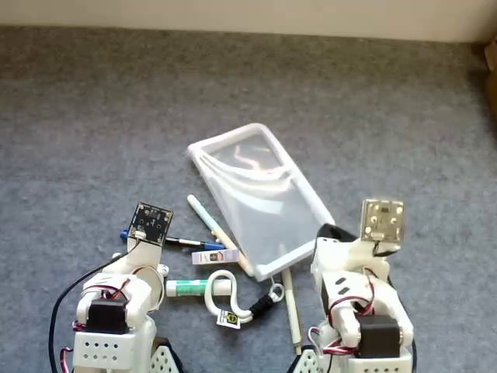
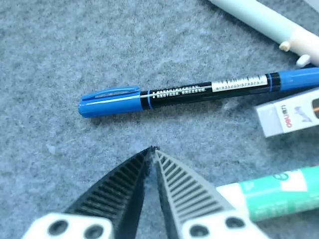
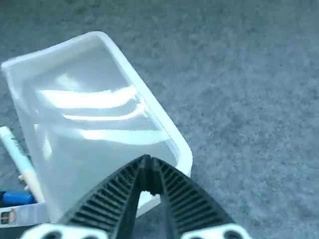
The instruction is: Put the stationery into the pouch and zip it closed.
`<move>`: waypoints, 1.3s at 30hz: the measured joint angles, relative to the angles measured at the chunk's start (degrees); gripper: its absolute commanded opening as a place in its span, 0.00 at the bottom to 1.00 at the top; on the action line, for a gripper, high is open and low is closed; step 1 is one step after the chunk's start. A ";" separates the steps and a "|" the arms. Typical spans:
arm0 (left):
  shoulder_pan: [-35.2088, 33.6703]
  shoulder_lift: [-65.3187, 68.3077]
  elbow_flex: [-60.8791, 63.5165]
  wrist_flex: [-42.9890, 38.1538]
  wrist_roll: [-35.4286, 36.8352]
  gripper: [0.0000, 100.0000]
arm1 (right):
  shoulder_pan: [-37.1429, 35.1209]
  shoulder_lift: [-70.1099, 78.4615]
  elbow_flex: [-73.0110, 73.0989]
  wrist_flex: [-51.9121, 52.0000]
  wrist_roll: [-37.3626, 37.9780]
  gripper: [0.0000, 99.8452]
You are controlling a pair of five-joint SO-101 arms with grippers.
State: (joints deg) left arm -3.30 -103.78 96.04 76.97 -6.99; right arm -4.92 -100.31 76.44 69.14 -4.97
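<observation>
The clear, white-edged pouch (image 1: 256, 194) lies flat mid-table. Loose stationery lies at its near-left edge: a blue pen (image 2: 199, 92), a pale mint pen (image 2: 259, 20), a white eraser (image 2: 289, 117) and a green glue stick (image 2: 274, 191). My left gripper (image 2: 152, 149) is shut and empty, its tips just short of the blue pen's capped end. My right gripper (image 3: 147, 162) is also shut and empty, hovering over the pouch's (image 3: 89, 114) near edge. A cream pen (image 1: 291, 307) lies between the two arms.
A white looped clip with a black strap (image 1: 229, 303) lies beside the glue stick (image 1: 190, 287). The pale mint pen rests along the pouch's edge. Grey carpet (image 1: 116, 116) covers the whole surface. The left arm (image 1: 116, 303) and right arm (image 1: 361, 303) stand at the near edge.
</observation>
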 measured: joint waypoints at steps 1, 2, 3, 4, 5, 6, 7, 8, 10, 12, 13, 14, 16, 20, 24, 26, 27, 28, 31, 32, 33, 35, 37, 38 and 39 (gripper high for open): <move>0.00 0.00 0.00 0.00 0.00 0.01 | -1.23 2.46 -2.37 0.53 -1.14 0.01; 0.00 0.00 0.00 0.00 0.00 0.01 | -2.73 5.19 -4.84 1.41 -2.37 0.01; 0.00 0.00 0.00 0.00 0.00 0.01 | -4.22 8.00 -7.21 2.46 -3.78 0.01; 0.00 0.00 0.00 0.00 0.00 0.01 | -5.98 11.16 -9.58 3.52 -5.19 0.01; 0.00 0.00 0.00 0.00 0.00 0.01 | -8.18 14.51 -11.69 4.40 -6.59 0.01; 0.00 0.00 0.00 0.00 0.00 0.01 | -10.46 17.58 -13.36 5.10 -7.65 0.02; 0.00 0.00 0.00 0.00 0.00 0.01 | -12.92 20.57 -14.95 5.54 -8.70 0.05; 0.00 0.00 0.00 0.00 0.00 0.01 | -15.47 23.56 -16.18 5.63 -9.76 0.07; 0.00 0.00 0.00 0.00 0.00 0.01 | -21.01 29.01 -17.67 5.63 -12.57 0.14; 0.00 0.00 0.00 0.00 0.00 0.01 | -26.29 33.14 -18.11 5.63 -15.82 0.19; 0.00 0.00 0.00 0.00 0.00 0.01 | -29.10 34.99 -18.20 5.63 -17.41 0.19; 0.00 0.00 0.00 0.00 0.00 0.01 | -31.82 36.75 -18.20 5.63 -18.73 0.19; 0.00 0.00 0.00 0.00 0.00 0.01 | -36.40 39.74 -18.20 5.63 -20.04 0.19; 0.00 0.00 0.00 0.00 0.00 0.01 | -39.12 45.19 -18.20 5.63 -19.87 0.19; 0.00 0.00 0.00 0.00 0.00 0.01 | -39.21 50.73 -18.20 5.63 -18.02 0.19; 0.00 0.00 0.00 0.00 0.00 0.01 | -39.21 53.80 -18.20 5.63 -17.85 0.19; 0.00 0.00 0.00 0.00 0.00 0.01 | -39.21 55.56 -18.20 5.45 -17.85 0.19; 0.00 0.00 0.00 0.00 0.00 0.01 | -39.21 57.23 -18.20 4.84 -17.67 0.19; 0.00 0.00 0.00 0.00 0.00 0.01 | -39.21 62.24 -18.20 2.02 -17.49 0.19; 0.00 0.00 0.00 0.00 0.00 0.01 | -39.21 63.74 -18.20 0.62 -17.49 0.19; 0.00 0.00 0.00 0.00 0.00 0.01 | -39.21 65.05 -18.20 -0.70 -17.49 0.19; 0.00 0.00 0.00 0.00 0.00 0.01 | -39.21 66.81 -17.76 -3.08 -17.32 0.19; 0.00 0.00 0.00 0.00 0.00 0.01 | -39.21 67.43 -16.70 -5.10 -17.32 0.19; 0.00 0.00 0.00 0.00 0.00 0.01 | -39.21 67.43 -16.18 -6.15 -17.32 0.18; 0.00 0.00 0.00 0.00 0.00 0.01 | -39.21 67.43 -15.47 -7.03 -17.32 0.16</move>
State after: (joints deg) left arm -3.30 -103.78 96.04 76.97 -6.99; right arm -44.13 -32.88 60.97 62.11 -22.29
